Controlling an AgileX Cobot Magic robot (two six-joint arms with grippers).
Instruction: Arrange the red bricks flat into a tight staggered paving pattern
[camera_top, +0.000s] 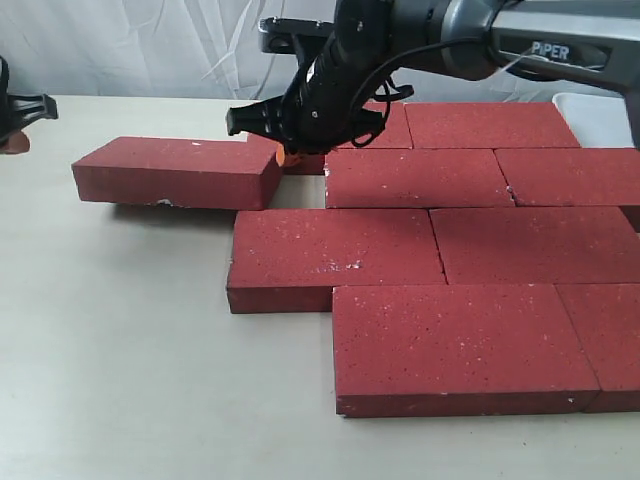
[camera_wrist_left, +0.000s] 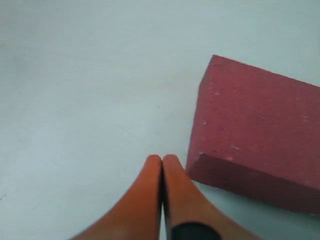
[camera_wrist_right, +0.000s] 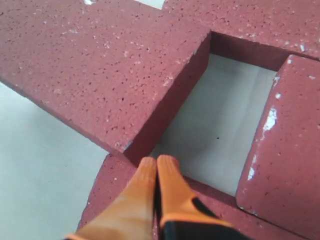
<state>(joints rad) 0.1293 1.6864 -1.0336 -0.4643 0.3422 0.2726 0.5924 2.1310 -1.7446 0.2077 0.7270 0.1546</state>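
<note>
Right arm (camera_top: 470, 40) showing "PIPER" | right gripper (camera_wrist_right: 156, 162) pressing tips together, empty, hovering beside loose red brick (camera_top: 175, 170) end | left gripper (camera_wrist_left: 161, 159) likewise pinched, empty, near that brick's corner (wrist view only)

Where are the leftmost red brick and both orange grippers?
leftmost red brick (camera_top: 180, 155): exterior view, top face.
left gripper (camera_wrist_left: 161, 160): left wrist view, between touching fingertips.
right gripper (camera_wrist_right: 157, 161): right wrist view, between touching fingertips.

The grey and black right arm (camera_top: 470, 40), hung with looped cables, stretches out level behind its hand, wrist bent downward. The right gripper (camera_wrist_right: 156, 161) presses its orange padded fingers (camera_wrist_right: 172, 185) together. The left gripper (camera_wrist_left: 162, 159) is likewise closed tip to tip.
</note>
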